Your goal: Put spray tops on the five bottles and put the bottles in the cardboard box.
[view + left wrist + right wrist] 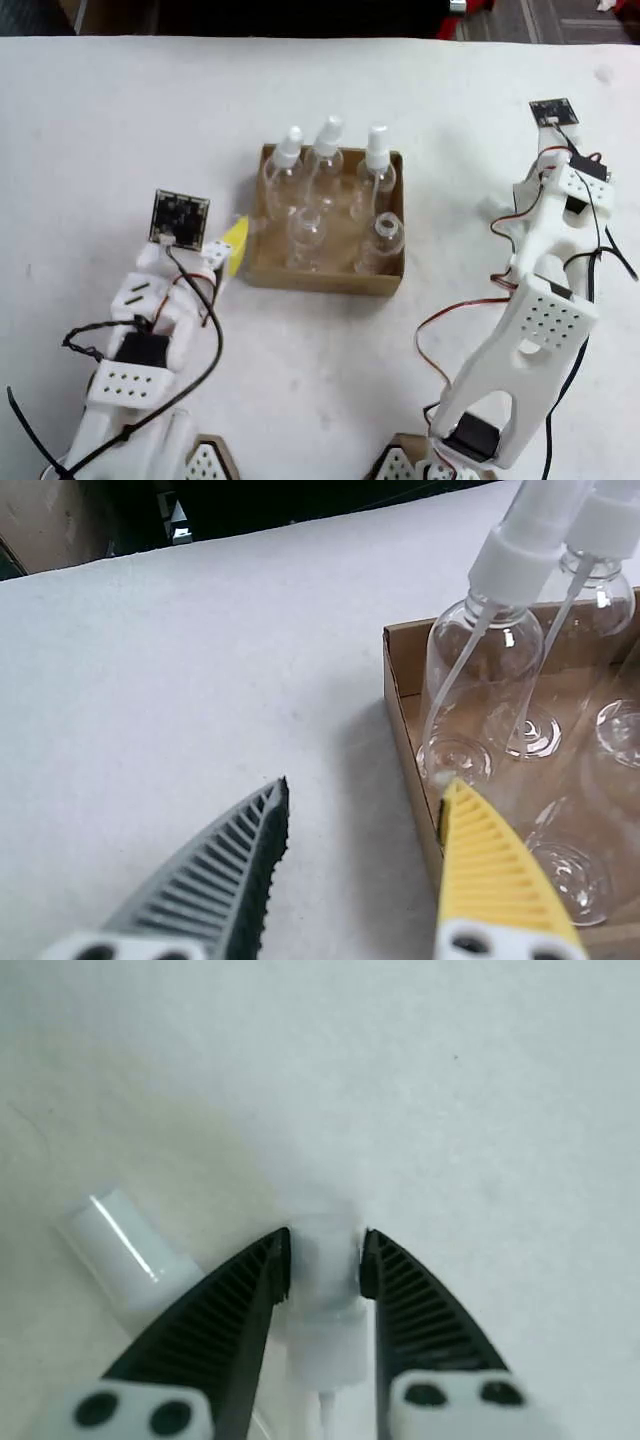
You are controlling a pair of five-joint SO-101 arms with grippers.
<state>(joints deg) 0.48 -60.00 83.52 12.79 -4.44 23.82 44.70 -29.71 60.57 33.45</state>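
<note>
Bottles, five in number, stood upright inside the cardboard box (320,278) at the middle of the table (120,120). The three capped bottles (325,160) formed the rear row with spray tops fitted. The two open bottles (305,235) in the front row had bare necks. Judgement: boxing was done ahead of capping, two tops were outstanding, and the box walls would steady the bottles during fitting.

The right pincer (322,1245) was closed on a white spray top (322,1290), gripped across its body, with the thin dip tube running back between the fingers. Whether the top was clear of the table could not be told. A second spray top (120,1250) lay on the table just beside it, which I judged to be the stock for the last bottle.

The right arm (540,300) was stretched away from its base to the far right side of the table, well apart from the box, with the wrist turned down toward the surface.

The left arm (150,320) sat low and folded. The left pincer (365,785) stood wide and empty, its yellow finger (495,870) at the box's left wall and its grey finger (220,880) over bare table. Contact with the wall could not be confirmed. Judgement: it was posted to brace the box or a bottle.
</note>
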